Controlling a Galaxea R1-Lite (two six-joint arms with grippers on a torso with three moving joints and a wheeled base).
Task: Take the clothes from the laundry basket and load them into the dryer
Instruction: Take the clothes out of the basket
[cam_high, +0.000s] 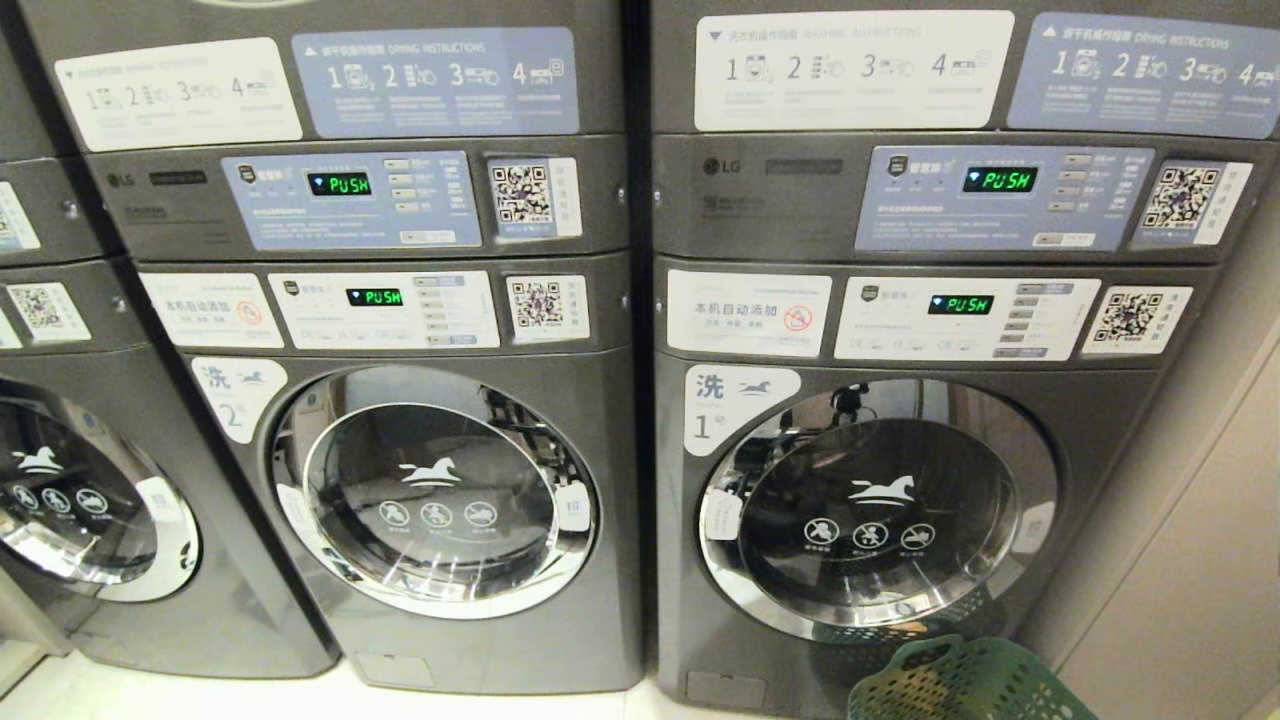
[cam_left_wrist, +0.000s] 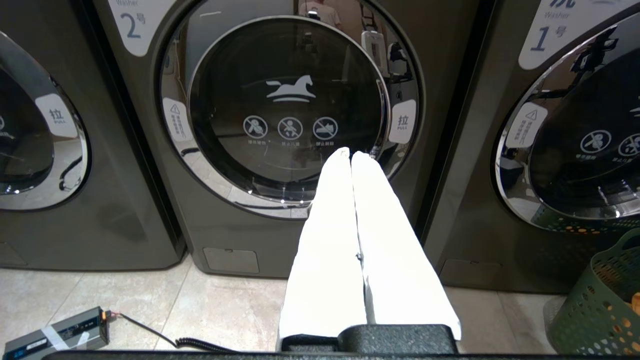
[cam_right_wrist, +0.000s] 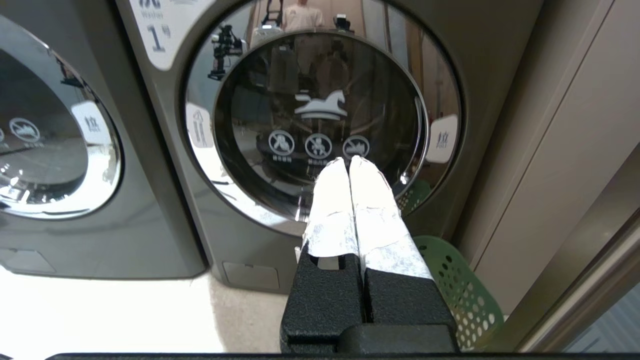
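Facing a row of dark grey LG laundry towers, I look from my head camera at two stacks side by side, each with blue and white instruction stickers, QR codes and green "PUSH" readouts above a chrome-ringed round door. On my left stands the washer labelled 2 (cam_high: 440, 490), its door shut and printed with a white horse logo over three round warning icons; on my right stands the washer labelled 1 (cam_high: 880, 510), marked the same way and also shut. Only the bottom edge and control panel of the dryer (cam_high: 350, 190) above washer 2 reach into the head view; its door is out of sight. A third machine's door shows at the far left edge, and a beige wall panel (cam_high: 1180, 520) runs down the right side. On the pale tiled floor (cam_left_wrist: 150, 300), the laundry basket (cam_high: 960, 685), dark green and pierced with round holes, sits low in front of washer 1, near the wall panel. In my left wrist view a sliver of the clothes (cam_left_wrist: 635, 302), yellow-orange, shows through the basket's wall. My left gripper (cam_left_wrist: 350, 154) points at washer 2's door, white fingers pressed together and empty. My right gripper (cam_right_wrist: 348, 161) points at washer 1's door, fingers likewise together, holding nothing, with the basket below it. A small grey box (cam_left_wrist: 55, 334) with a coiled cable lies on the floor.
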